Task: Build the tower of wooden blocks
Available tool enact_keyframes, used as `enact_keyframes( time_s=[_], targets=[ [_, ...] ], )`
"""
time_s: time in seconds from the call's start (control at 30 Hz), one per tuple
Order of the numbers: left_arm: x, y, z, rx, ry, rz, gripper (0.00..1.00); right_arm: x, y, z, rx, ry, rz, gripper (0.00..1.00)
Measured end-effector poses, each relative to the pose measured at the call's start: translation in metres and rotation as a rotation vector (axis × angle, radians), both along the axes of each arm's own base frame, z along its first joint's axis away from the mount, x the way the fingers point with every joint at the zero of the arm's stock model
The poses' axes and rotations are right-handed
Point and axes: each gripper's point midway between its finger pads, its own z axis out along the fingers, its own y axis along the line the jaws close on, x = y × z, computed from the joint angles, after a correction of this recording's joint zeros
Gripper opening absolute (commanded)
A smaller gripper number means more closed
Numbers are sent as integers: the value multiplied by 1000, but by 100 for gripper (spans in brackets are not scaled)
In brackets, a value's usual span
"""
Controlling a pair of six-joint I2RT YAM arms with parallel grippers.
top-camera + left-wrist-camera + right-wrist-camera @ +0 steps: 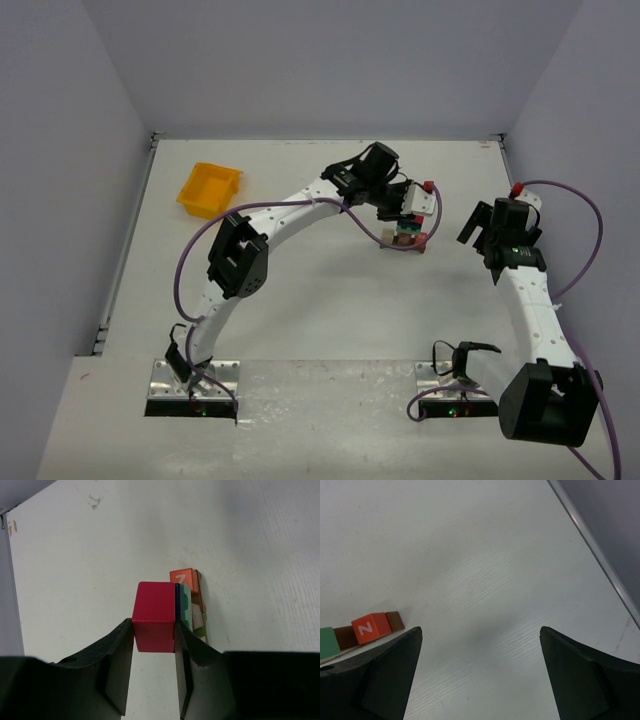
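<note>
The wood block tower (pixel 407 237) stands mid-table, a small stack of coloured blocks. My left gripper (pixel 404 214) hangs right over it, shut on a red block (pixel 154 622) that fills the gap between its two fingers. In the left wrist view, the stack shows just right of and behind the red block: an orange lettered block (pixel 184 580), a green one (pixel 186 605), a tan one (pixel 198 616). Whether the red block touches the stack I cannot tell. My right gripper (pixel 480 226) stands open to the right of the tower, nothing between its fingers (pixel 570 680). The orange block (pixel 370 628) sits at its left.
A yellow-orange plastic tray (pixel 208 188) lies at the back left of the table. The table's metal edge strip (pixel 600 555) runs past the right gripper. Purple cables loop from both arms.
</note>
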Motion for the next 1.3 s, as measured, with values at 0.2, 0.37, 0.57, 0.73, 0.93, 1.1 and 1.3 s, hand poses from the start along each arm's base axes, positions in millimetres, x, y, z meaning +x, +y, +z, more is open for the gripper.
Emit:
enact_keyframes(
  time_s=[0.2,0.37,0.57,0.73,0.93,1.1,1.3],
  targets=[
    [1,0,-2,2,-1,2,0,0,0,0,0,0,0,99],
    [1,0,-2,1,-5,5,0,0,0,0,0,0,0,99],
    [1,1,-5,6,-2,5,0,0,0,0,0,1,0,99],
    [1,1,-5,6,-2,5,0,0,0,0,0,1,0,99],
    [1,1,-5,5,-2,5,13,0,0,0,0,1,0,99],
    [1,1,-5,5,-2,5,27,0,0,0,1,1,1,99],
    [1,1,-5,6,-2,6,44,0,1,-1,6,2,6,99]
  ],
)
